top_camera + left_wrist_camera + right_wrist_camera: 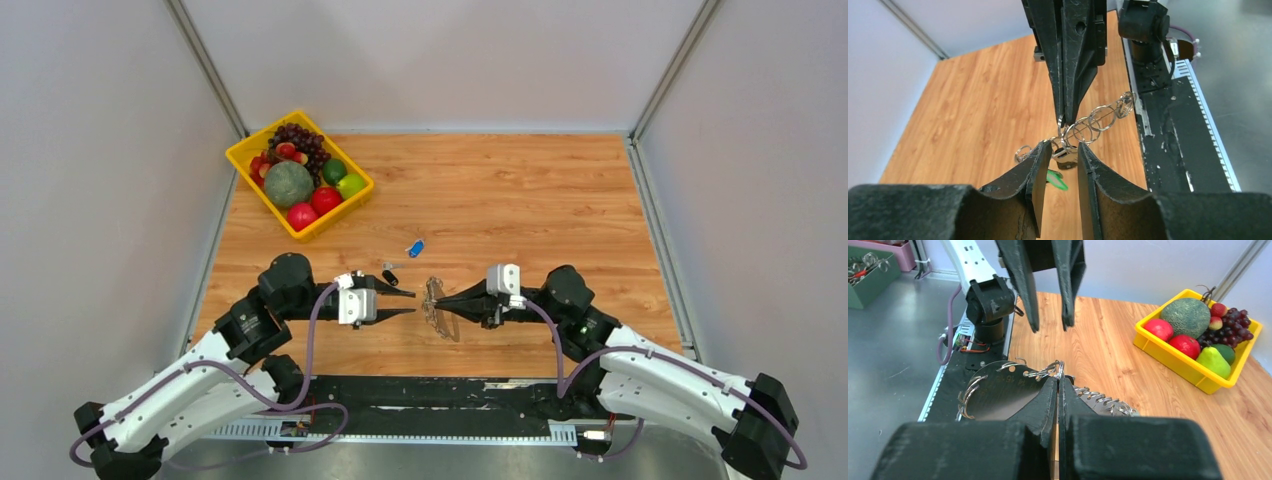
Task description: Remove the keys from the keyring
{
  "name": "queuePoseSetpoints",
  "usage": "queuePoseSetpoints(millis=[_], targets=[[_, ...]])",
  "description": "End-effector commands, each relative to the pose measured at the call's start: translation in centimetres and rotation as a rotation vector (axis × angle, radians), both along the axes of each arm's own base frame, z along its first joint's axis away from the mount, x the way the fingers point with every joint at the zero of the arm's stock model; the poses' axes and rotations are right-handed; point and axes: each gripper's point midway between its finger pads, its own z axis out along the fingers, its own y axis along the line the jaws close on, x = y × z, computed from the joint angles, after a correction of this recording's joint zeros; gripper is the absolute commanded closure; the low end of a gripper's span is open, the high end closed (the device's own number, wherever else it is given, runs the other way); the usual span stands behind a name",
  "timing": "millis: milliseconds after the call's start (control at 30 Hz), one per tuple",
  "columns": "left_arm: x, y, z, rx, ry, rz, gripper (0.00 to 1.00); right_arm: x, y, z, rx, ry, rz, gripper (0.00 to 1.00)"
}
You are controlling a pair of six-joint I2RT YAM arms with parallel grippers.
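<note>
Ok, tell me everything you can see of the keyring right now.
The keyring is a greyish metal round with small wire rings strung along its rim, standing roughly upright. The right gripper is shut on its edge. A few small wire rings dangle from it between the fingers of the open left gripper.

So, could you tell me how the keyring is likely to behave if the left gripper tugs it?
Probably floppy: the keyring is thin wire loops pinched at one spot by the right gripper, so it would likely swing or twist. The small rings dangle loosely and look smooth metal, so possibly slippery.
</note>
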Motion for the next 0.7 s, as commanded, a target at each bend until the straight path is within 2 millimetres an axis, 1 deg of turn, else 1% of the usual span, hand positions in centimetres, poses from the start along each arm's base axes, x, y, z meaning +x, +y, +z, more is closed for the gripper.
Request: queuePoseSetpoints(millis=[0, 67, 133, 333, 433, 667], targets=[[-0.8, -0.6, 0.8, 0.01, 0.025, -0.07, 0.65, -1.0, 0.5, 2.3, 0.045, -0.11, 0.063, 1.0], [-0.8, -0.8, 0.6, 0.019, 0.028, -0.074, 0.69, -1.1, 0.6, 2.3, 0.043, -0.111, 0.071, 1.0], [-0.6, -0.9, 0.3, 0.026, 0.03, -0.07, 0.69, -1.1, 0.7, 2.4, 0.042, -0.113, 0.076, 1.0], [0.2, -0.9, -0.2, 0.041, 0.033, -0.034, 0.69, -1.1, 1.0, 2.5, 0.041, -0.117, 0.086, 1.0], [0.0, -1.0, -0.2, 0.04, 0.037, -0.042, 0.7, -1.0, 1.2, 2.5, 0.035, -0.119, 0.086, 1.0], [0.1, -1.3, -1.1, 0.067, 0.061, -0.059, 0.69, -0.9, 1.5, 2.6, 0.031, -0.123, 0.087, 1.0]])
